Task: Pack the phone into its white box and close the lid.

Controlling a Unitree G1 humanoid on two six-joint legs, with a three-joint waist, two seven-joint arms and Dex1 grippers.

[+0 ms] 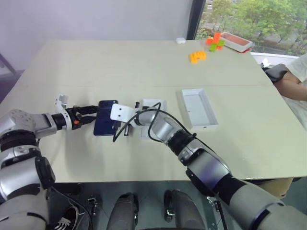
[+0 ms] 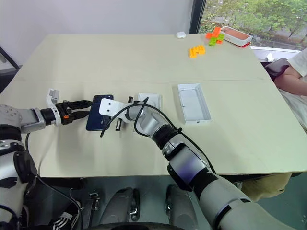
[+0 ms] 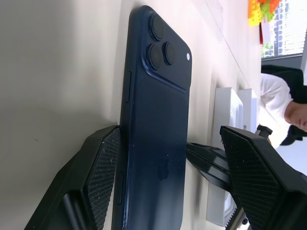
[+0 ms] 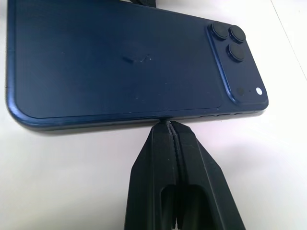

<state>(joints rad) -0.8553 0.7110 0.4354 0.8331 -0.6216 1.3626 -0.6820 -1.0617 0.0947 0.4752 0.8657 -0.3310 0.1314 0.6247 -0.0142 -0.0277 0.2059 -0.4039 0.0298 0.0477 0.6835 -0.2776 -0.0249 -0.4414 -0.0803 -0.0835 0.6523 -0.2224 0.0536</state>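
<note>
Reaching in from opposite sides, left gripper (image 1: 94, 115) jaws straddle the phone (image 4: 120, 62); right gripper (image 4: 169, 125) jaws pressed together.

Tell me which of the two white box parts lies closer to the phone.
The smaller white one, right beside the phone. The open tray lies farther right.

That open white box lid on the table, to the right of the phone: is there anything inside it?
The lid lies open side up; its plain white inside looks empty. What is printed on its outer top cannot be seen, because that face lies against the table.
</note>
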